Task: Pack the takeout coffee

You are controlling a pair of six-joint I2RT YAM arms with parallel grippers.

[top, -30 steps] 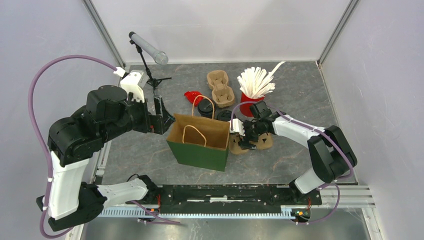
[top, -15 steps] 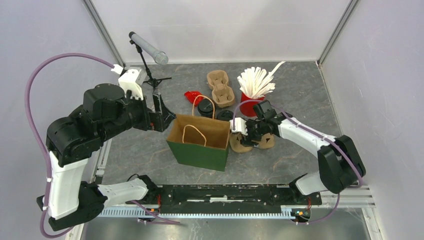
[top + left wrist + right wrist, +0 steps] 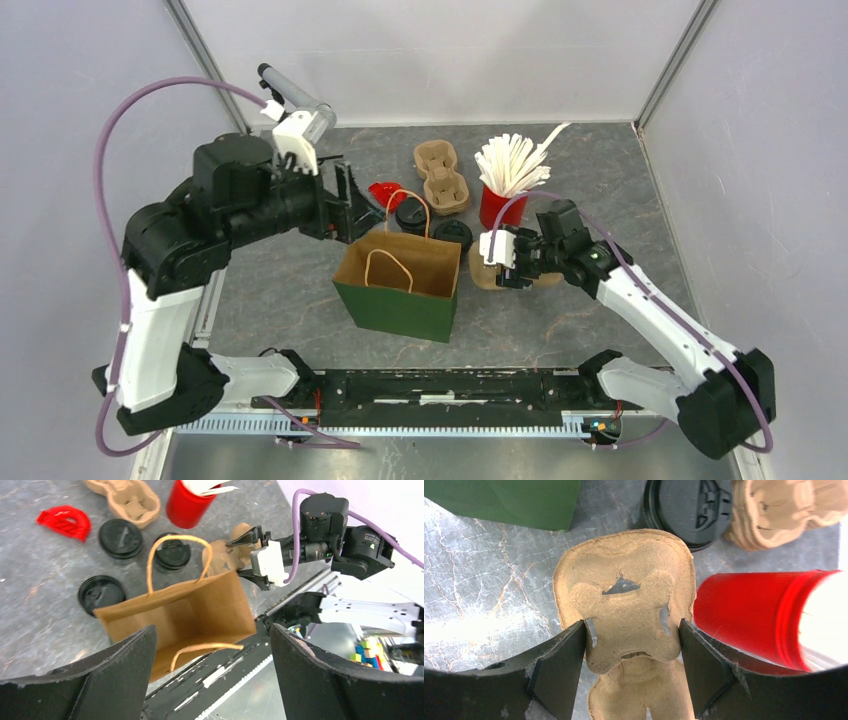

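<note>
A green paper bag [image 3: 400, 285] with a brown inside [image 3: 190, 615] and twine handles stands open mid-table. My right gripper [image 3: 505, 258] is shut on a brown pulp cup carrier [image 3: 624, 600], just right of the bag; its fingers [image 3: 561, 670] press the carrier's waist. The carrier also shows in the top view [image 3: 487, 272]. My left gripper [image 3: 350, 205] is open and empty, hovering behind the bag's back left corner; in the left wrist view [image 3: 212, 675] it looks down into the bag. Three black cup lids [image 3: 410, 215] lie behind the bag.
A stack of pulp carriers [image 3: 442, 178] and a red cup of white stirrers [image 3: 505, 195] stand at the back. A red plastic piece [image 3: 383, 192] lies by the lids. A microphone on a stand [image 3: 295, 95] is at the back left. Walls enclose the table.
My left arm has risen and swung right, to behind the bag. My right gripper has risen with the carrier, still just right of the bag.
</note>
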